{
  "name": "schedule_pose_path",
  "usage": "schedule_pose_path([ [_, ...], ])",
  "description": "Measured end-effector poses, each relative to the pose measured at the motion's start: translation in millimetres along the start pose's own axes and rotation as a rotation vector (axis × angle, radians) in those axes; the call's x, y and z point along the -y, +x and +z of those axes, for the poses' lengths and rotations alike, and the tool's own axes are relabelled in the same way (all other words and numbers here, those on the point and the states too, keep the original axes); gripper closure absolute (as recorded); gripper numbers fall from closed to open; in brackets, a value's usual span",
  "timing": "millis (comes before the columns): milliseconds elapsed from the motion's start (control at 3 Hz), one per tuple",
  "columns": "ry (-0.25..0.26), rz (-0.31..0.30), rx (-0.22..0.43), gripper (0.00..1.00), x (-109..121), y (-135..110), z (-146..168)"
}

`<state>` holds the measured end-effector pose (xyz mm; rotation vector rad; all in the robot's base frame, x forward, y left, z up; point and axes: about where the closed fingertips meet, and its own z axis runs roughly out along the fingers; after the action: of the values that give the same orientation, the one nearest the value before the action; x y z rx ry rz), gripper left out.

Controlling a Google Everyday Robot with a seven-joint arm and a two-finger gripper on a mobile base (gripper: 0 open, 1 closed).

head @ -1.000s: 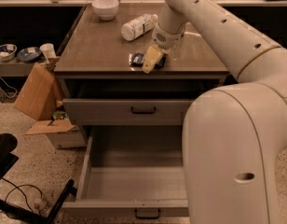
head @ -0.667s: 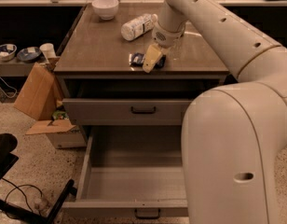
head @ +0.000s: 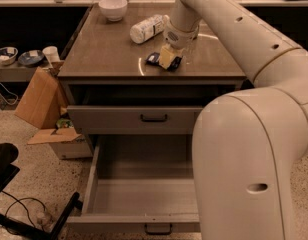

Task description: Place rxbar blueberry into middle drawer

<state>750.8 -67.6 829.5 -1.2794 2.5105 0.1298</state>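
Note:
The rxbar blueberry (head: 153,59) lies flat on the brown countertop (head: 104,54), its dark navy wrapper showing on both sides of my gripper. My gripper (head: 167,58) is down at the counter, right at the bar's middle and covering part of it. The middle drawer (head: 96,184) is pulled wide open below the counter, a deep grey tray with nothing in it and a small dark handle (head: 158,229) at its front. My pale arm (head: 244,149) fills the right side and hides the drawer's right wall.
A white bottle (head: 148,28) lies on its side behind the bar. A white bowl (head: 113,8) stands at the counter's back. A shorter drawer front (head: 114,119) sits above the open drawer. A cardboard box (head: 38,101) and a chair base (head: 24,214) are on the floor at left.
My gripper has closed on the bar. My gripper stays down at the bar on the counter, perhaps shifted very slightly. The drawer is still open.

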Motion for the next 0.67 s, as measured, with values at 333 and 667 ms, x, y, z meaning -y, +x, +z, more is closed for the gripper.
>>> schedule_pose_path([
  [333,0.003,0.004,0.001,1.0,-4.2,0.0,-1.8],
  [667,0.012,-0.003,-0.012,1.0,-14.2,13.7,-28.4],
])
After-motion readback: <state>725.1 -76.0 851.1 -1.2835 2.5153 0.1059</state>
